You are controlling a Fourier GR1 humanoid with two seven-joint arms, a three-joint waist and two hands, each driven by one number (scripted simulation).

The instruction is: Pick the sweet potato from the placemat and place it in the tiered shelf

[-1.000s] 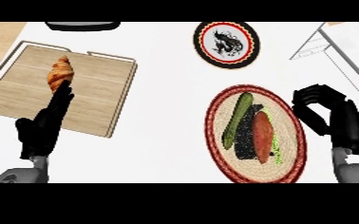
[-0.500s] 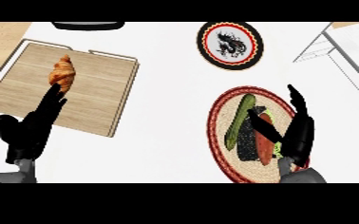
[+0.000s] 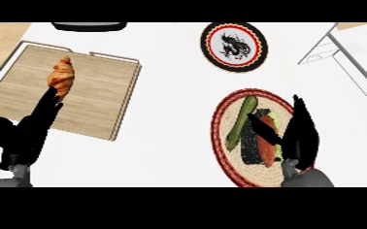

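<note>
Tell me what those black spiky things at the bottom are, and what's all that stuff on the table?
Those are a robot's two hands. The picture is taken from the robot's head, looking straight down at a white kitchen counter, so you only see its arms coming in from the bottom.

The right hand is open, fingers straight, reaching over a round woven placemat. On the placemat lie an orange sweet potato and a green cucumber. The left hand is open at the left, over a wooden board with a croissant on it. Farther back is a round plate with a dragon picture, and a corner of a wire shelf shows at the right.

Neither hand holds anything.
</note>
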